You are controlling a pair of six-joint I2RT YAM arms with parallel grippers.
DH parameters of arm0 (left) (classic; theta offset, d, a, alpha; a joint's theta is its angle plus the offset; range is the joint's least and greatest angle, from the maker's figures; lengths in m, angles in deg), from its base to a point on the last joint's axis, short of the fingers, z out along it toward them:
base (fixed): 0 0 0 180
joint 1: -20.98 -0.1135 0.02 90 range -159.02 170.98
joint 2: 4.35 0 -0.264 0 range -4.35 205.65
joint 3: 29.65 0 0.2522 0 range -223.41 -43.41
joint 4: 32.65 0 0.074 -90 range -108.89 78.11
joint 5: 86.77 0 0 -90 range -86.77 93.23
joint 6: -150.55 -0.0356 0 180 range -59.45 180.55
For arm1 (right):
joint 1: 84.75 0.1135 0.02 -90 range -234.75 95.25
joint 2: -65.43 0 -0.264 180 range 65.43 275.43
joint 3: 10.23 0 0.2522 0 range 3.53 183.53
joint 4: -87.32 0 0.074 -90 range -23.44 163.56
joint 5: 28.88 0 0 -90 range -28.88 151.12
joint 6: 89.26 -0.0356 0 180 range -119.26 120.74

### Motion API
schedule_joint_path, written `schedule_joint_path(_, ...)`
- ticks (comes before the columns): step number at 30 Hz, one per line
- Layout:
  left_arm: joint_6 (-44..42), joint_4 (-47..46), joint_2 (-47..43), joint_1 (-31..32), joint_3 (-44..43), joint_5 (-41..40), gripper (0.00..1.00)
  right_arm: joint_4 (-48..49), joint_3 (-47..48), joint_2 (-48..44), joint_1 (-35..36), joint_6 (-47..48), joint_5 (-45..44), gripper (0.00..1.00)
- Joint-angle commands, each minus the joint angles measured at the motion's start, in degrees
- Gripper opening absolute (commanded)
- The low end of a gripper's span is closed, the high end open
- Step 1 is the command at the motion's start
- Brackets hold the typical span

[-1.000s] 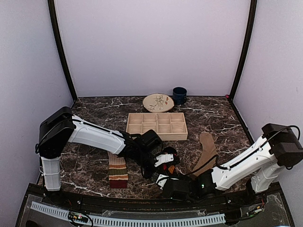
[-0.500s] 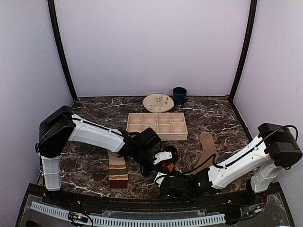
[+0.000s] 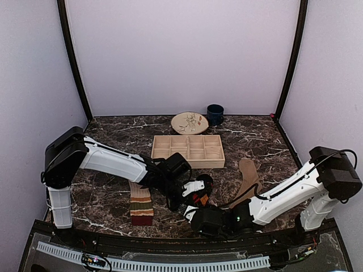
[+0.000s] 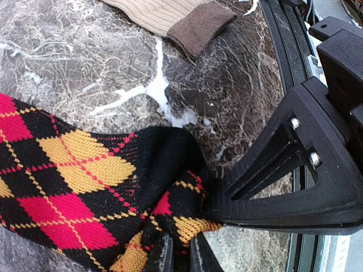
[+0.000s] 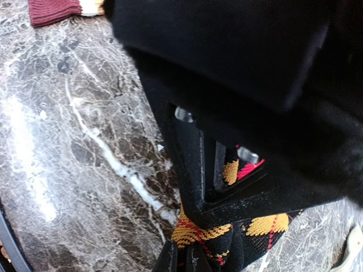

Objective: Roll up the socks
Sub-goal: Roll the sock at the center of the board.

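From above, my left gripper (image 3: pixel 195 195) and right gripper (image 3: pixel 193 208) crowd over the argyle sock (image 3: pixel 199 200), only red and orange patches and its black end showing. Left wrist view clips the tan sock (image 4: pixel 170 17) at the top edge; right wrist view clips the striped sock (image 5: pixel 54 11) at the corner.

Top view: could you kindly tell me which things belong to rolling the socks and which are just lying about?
For the job: argyle sock, striped sock, tan sock.
Just lying about: wooden tray, plate, blue mug.
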Motion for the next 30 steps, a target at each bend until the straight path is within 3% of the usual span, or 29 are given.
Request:
schedule_joint_path(1, -2.3, 8.2, -1.5, 2.6, 3.0, -4.4, 0.15, -1.5, -1.1, 0.3, -5.0, -5.1, 3.5, 0.01)
schedule_joint_path(8, -1.1, 5.9, -3.8, 2.4, 4.4, -6.7, 0.18, -1.6, -0.7, 0.2, -5.7, -5.9, 5.1, 0.00)
schedule_joint_path(15, 0.4, 0.8, -9.6, 1.8, 7.9, -12.2, 0.32, -1.4, -0.9, -2.0, -6.9, -7.4, 8.9, 0.00)
schedule_joint_path(30, 1.9, -4.8, -15.3, 1.6, 10.7, -18.2, 0.37, 0.0, -3.4, -5.4, -10.9, -10.6, 15.7, 0.00)
